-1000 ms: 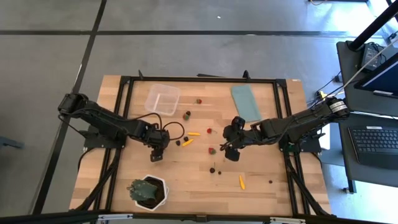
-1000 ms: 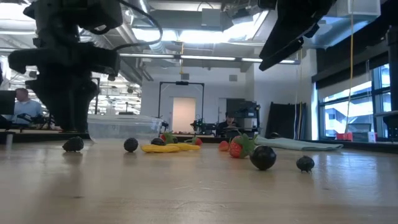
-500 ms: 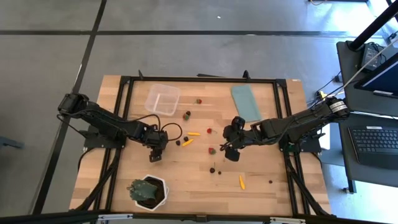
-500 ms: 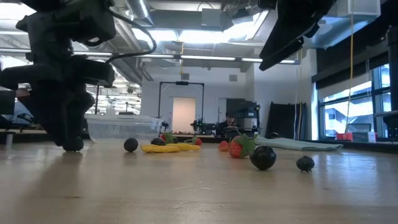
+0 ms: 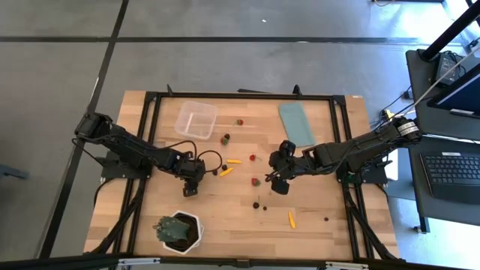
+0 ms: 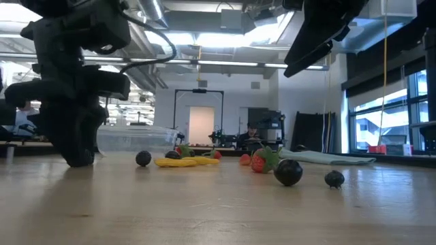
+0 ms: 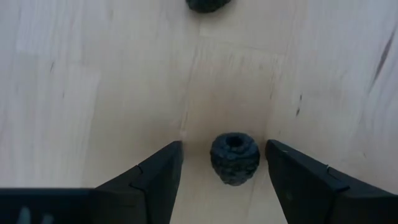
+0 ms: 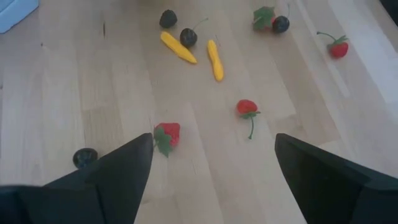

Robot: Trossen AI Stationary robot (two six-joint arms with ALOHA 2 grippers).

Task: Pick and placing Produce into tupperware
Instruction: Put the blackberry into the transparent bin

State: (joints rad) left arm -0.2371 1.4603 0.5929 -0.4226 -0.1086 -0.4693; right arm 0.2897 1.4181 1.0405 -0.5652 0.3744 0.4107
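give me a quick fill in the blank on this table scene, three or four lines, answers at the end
1. The left tool straddles a small ____ berry lying on the table.
2. In the high view, the clear tub holds ____ pieces of produce.
3. The teal cloth lies on the side of the ____ arm.
4. The right tool has its fingers ____ above the scattered produce.

Missing words: dark; no; right; open
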